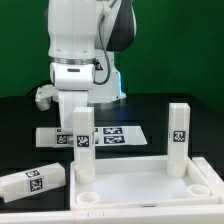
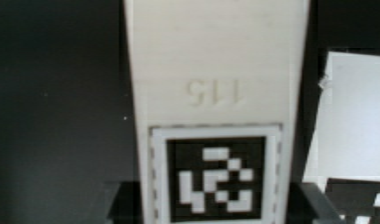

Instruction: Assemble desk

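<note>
The desk top (image 1: pixel 135 188) lies flat at the front of the table, its raised rim facing up. One white tagged leg (image 1: pixel 81 140) stands upright at its far corner on the exterior view's left. My gripper (image 1: pixel 77 106) comes down from above and is shut on another leg, lying flat behind that one. In the wrist view this leg (image 2: pixel 213 90) fills the middle, with its tag (image 2: pixel 217 178) between my dark fingers (image 2: pixel 126 202). A third leg (image 1: pixel 178 135) stands upright at the far corner on the exterior view's right. A fourth leg (image 1: pixel 34 181) lies on its side off the top's left end.
The marker board (image 1: pixel 112 134) lies flat behind the desk top, between the two standing legs. Round sockets (image 1: pixel 88 198) show at the top's near corners. The arm's white base (image 1: pixel 85 60) rises at the back. A blurred white surface (image 2: pixel 356 105) shows beside the held leg.
</note>
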{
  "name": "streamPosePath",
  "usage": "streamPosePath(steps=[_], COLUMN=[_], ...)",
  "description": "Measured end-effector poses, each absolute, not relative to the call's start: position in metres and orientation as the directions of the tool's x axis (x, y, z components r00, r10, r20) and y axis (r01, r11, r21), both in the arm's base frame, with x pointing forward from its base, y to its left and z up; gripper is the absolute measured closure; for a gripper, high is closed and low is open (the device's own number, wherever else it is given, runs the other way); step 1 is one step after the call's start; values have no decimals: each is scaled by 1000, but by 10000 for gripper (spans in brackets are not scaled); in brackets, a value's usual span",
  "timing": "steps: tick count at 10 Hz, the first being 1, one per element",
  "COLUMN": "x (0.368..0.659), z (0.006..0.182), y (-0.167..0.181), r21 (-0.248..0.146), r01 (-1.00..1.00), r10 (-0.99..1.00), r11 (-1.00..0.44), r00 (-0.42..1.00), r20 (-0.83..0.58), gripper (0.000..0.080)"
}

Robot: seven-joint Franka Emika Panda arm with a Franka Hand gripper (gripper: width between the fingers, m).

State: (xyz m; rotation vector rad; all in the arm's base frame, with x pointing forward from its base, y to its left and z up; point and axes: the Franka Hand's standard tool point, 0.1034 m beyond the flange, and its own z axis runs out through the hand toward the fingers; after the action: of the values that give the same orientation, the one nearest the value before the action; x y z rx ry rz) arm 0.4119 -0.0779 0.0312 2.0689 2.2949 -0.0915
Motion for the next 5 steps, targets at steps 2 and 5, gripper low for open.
streamPosePath(steps=[2,5], x=[406,383], z=[28,14], y=[-83,-103], r21=[-41,-137], r01=[947,796], r10=[944,801], r11=[319,589], r00=[-322,-598], r20=[-80,-26], gripper=[515,515])
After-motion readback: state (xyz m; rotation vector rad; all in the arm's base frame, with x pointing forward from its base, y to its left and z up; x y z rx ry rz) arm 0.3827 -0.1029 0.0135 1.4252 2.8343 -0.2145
